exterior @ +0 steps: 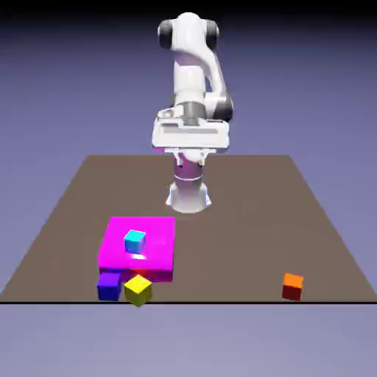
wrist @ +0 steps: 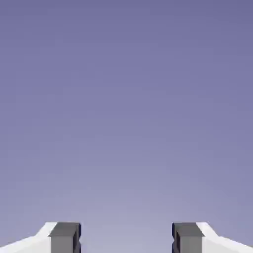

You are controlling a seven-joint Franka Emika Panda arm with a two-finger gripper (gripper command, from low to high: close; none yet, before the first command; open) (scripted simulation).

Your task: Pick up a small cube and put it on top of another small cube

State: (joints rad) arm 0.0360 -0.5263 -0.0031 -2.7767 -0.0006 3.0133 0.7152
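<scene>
small cube (exterior: 292,286): orange top, darker red-orange sides; alone near the front edge of the tabletop, toward the exterior view's right; touching nothing, well apart from the other blocks and from the pincer
pincer (wrist: 126,238): fingers spread apart with a clear gap between the two grey tips; nothing between them; only plain blue-violet backdrop ahead in the hand view; in the exterior view raised well above the tabletop, under the wide white hand, just in front of the arm's base
fingertips (wrist: 65,237): grey, squared, at the bottom edge of the hand view, one left and one right of the middle
arm (exterior: 193,74): white, folded high over its base at the far edge of the tabletop
tabletop (exterior: 243,206): brown, flat, bare across the middle
magenta block (exterior: 154,239): large, flat, low; toward the exterior view's left, near the front edge
cyan cube (exterior: 135,241): small; resting on top of the magenta block
blue cube (exterior: 109,286): just in front of the magenta block's left corner, on the tabletop
yellow cube (exterior: 138,290): just beside the blue cube, on its right in the exterior view; turned at an angle; close to the front edge
</scene>
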